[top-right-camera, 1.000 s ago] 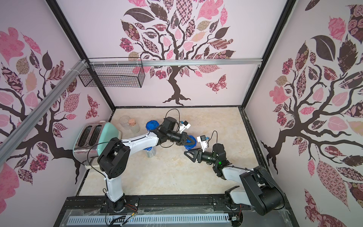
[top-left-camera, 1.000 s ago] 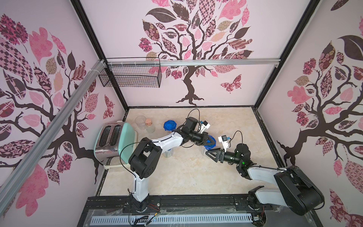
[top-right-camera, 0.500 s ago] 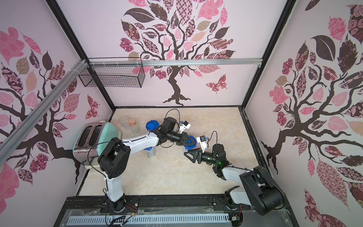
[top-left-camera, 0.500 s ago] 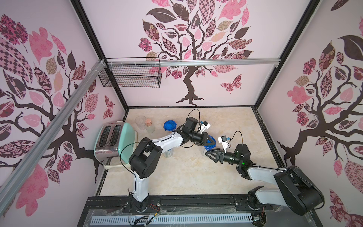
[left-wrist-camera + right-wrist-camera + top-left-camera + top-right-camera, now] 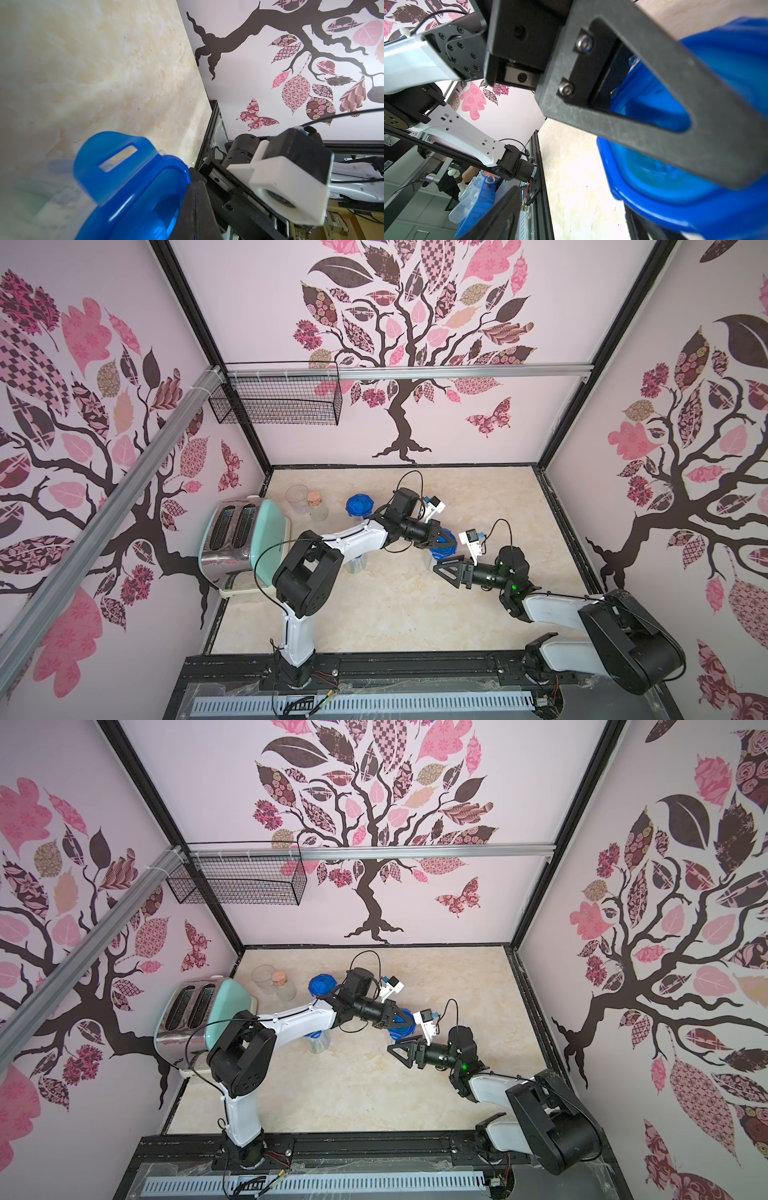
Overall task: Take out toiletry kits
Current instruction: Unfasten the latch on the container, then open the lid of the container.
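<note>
Marble-look table (image 5: 374, 614), tree-decal walls (image 5: 415, 323). The kit (image 5: 35, 195) is only a pale blur inside the upright canister (image 5: 68, 205) mid-table, so its long axis can't be told. Left gripper (image 5: 449, 540) is closed at the blue lid (image 5: 440, 551). Right gripper (image 5: 442, 568) stands parted beside the canister, one finger clear of it. Nothing has shifted in the last second.

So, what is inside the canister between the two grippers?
The blue lid is on the canister, with the left gripper at it. Through its clear wall only blurred pale shapes show; what they are cannot be told.
</note>
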{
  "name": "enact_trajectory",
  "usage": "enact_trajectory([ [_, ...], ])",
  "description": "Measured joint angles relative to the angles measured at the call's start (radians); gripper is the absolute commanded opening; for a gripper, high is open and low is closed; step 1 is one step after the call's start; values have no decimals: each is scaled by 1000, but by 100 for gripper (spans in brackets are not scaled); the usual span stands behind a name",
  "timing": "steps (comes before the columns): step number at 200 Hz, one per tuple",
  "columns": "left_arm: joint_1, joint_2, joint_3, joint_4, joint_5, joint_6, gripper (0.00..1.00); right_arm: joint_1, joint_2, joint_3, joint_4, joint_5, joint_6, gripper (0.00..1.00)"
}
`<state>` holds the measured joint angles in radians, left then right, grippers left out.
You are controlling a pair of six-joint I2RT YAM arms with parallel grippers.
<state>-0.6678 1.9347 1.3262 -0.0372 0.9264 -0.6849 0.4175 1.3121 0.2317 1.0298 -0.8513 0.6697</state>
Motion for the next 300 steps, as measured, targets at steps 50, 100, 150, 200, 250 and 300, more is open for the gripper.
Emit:
enact_trajectory([
  [50, 0, 6, 2, 14, -1, -3, 0, 26, 4, -5, 121, -66, 5, 78],
  [100, 0, 6, 11, 2, -11, 0, 0, 34, -16, -5, 126, -100, -14, 78],
  [150, -4, 0, 64, -106, -62, 27, 6, 35, -128, -5, 50, -87, -46, 78],
  [200, -4, -37, 111, -214, -128, 40, 23, 36, -196, -3, -71, -50, -86, 78],
  [250, -2, -141, 122, -264, -201, 60, 35, 35, -272, 37, -256, 36, -143, 78],
  [300, 124, -356, -152, -139, -273, 2, 47, -25, -366, 168, -534, 189, -197, 78],
])
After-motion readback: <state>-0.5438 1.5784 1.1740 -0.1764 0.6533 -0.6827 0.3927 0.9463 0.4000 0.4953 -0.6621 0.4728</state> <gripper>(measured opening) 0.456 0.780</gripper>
